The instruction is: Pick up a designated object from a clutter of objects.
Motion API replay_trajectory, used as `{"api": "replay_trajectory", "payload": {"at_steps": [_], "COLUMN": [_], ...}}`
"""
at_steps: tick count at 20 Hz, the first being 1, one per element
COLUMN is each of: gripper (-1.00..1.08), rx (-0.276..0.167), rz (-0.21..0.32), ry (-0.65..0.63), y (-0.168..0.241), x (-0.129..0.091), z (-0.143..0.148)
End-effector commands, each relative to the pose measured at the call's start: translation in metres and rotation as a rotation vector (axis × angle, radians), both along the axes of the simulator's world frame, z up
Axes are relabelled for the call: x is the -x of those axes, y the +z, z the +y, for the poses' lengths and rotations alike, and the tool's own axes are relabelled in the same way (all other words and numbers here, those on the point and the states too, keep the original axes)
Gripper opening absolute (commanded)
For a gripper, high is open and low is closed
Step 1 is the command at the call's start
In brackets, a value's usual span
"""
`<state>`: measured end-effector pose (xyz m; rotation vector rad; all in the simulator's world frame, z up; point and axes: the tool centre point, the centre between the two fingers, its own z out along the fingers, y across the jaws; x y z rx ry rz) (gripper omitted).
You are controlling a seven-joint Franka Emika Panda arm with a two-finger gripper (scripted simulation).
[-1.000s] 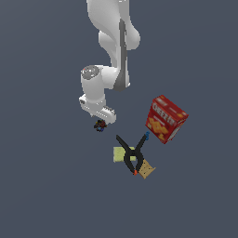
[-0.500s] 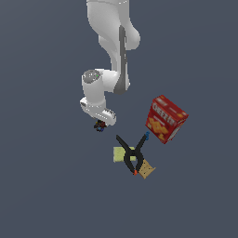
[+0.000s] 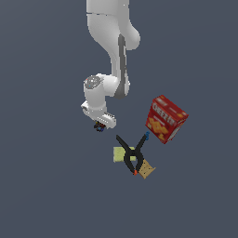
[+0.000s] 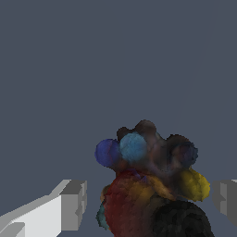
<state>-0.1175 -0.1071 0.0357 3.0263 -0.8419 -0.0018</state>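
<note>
— Tiny dark clump (image 3: pixel 99 126): lumpy, mostly black, specked red, blue and orange; close up (image 4: pixel 150 185), rounded blobs of blue, teal, yellow, dark red.

— Lies on the table, under the wrist, well apart from the rest, toward the exterior view's left.

— The rest?

— Red cracker box (image 3: pixel 165 119) tilted; black spring clamp (image 3: pixel 131 151) across pale yellow-green square (image 3: pixel 124 155); small tan piece (image 3: pixel 146 169) just beside.

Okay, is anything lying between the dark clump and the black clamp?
No. In the exterior view the floor between the clump under the gripper and the clamp is bare.

One box (image 3: pixel 166 119), one clamp (image 3: pixel 131 151), one clump (image 3: pixel 99 126).
</note>
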Motion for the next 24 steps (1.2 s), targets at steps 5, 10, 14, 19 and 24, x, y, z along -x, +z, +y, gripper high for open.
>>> {"api": "replay_trajectory", "payload": {"at_steps": [5,10,14,19,24], "gripper": [-1.00,-1.00,-1.00,-1.00,-1.00], "rx": [0.000,0.000,0.000,0.000,0.000], "rz": [-0.001,-0.001,-0.003,-0.003,-0.003], "ry": [0.000,0.000,0.000,0.000,-0.001], "y": [-0.001,-0.001,0.002,0.013,0.034], "x": [0.000,0.000,-0.002,-0.005,-0.011], "z": [0.000,0.000,0.002,0.013,0.033]}}
